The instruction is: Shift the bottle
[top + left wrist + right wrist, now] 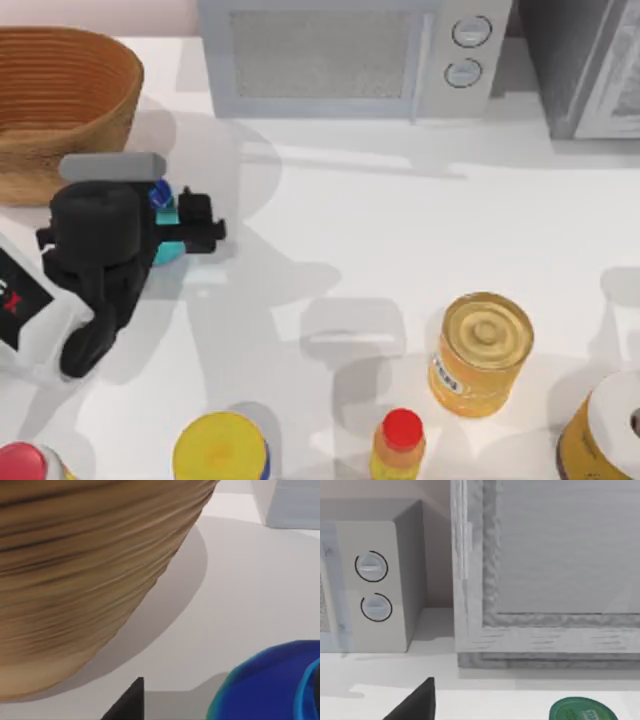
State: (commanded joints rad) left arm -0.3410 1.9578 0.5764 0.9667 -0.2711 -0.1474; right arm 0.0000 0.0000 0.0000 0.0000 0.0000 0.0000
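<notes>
Bottle (166, 232): stood at the table's left side, just below the basket in the top view, mostly hidden under the left arm; a teal body and a blue shoulder showed past the black gripper. In the left wrist view its blue shoulder with a teal edge (270, 687) sat close to the camera.
Left gripper (172, 225): was over the bottle, black fingers on either side of it; it looked clamped on the bottle, though the contact itself was hidden.
Basket (60, 105): woven, brown, at the far left corner, near the bottle; its ribbed wall (85, 575) loomed in the left wrist view.
Table (400, 240): white, with shadows of the arm across the middle.
Microwave (350, 55): white, at the far edge, two round dials on its right; it also appeared in the right wrist view (375, 585).
Golden can (481, 352): upright, right of centre, well apart from the bottle.
Yellow bottle with red cap (399, 445): near edge, just left of the golden can.
Yellow lid (221, 448): near edge, left of centre.
Green lid (581, 711): seen in the right wrist view.
Right gripper: I could not tell how it stood.
</notes>
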